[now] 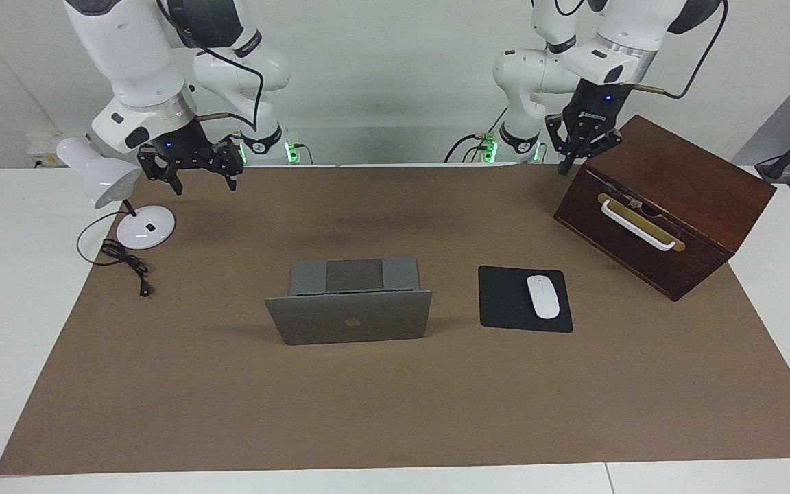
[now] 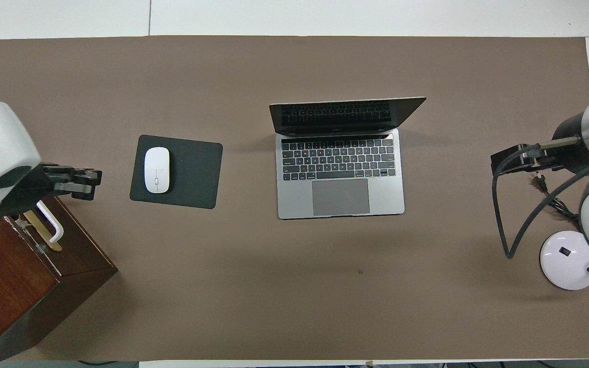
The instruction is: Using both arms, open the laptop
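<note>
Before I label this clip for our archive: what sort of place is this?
Probably a robot lab staged as an office desk: an open laptop, a mouse on its pad, and a desk lamp on a brown mat, with two robot arms mounted at the table.

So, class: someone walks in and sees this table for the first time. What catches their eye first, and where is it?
The open laptop at the middle of the brown mat, lid up, keyboard facing the robots. Next, the big dark wooden box with a white handle at the left arm's end, the left gripper hanging over its corner. At the right arm's end, the right gripper is open beside a white desk lamp.
</note>
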`<action>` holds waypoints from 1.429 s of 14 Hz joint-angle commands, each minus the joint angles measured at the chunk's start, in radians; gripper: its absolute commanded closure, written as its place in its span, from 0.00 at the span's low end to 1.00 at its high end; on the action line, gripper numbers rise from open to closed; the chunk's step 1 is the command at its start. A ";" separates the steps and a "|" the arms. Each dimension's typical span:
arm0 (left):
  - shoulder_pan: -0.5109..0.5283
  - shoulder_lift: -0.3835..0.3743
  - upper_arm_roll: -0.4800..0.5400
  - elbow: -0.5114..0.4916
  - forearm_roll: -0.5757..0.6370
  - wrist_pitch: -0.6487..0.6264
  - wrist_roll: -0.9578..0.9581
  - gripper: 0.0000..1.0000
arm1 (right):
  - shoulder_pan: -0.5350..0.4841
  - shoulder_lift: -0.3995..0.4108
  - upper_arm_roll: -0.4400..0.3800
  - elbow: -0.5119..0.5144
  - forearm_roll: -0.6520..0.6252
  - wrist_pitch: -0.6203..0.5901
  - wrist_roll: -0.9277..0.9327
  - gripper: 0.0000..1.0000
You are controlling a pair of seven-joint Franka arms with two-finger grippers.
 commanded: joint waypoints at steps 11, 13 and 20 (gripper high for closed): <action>0.193 0.043 -0.009 0.086 0.091 -0.075 0.013 0.00 | 0.040 0.012 -0.069 0.021 -0.009 -0.021 0.004 0.00; 0.193 0.063 -0.009 0.083 0.090 -0.067 0.012 0.00 | 0.039 0.010 -0.070 0.015 -0.005 -0.021 0.004 0.00; 0.191 0.075 -0.002 0.080 0.126 -0.118 0.015 0.00 | 0.039 0.008 -0.072 0.015 -0.003 -0.021 0.004 0.00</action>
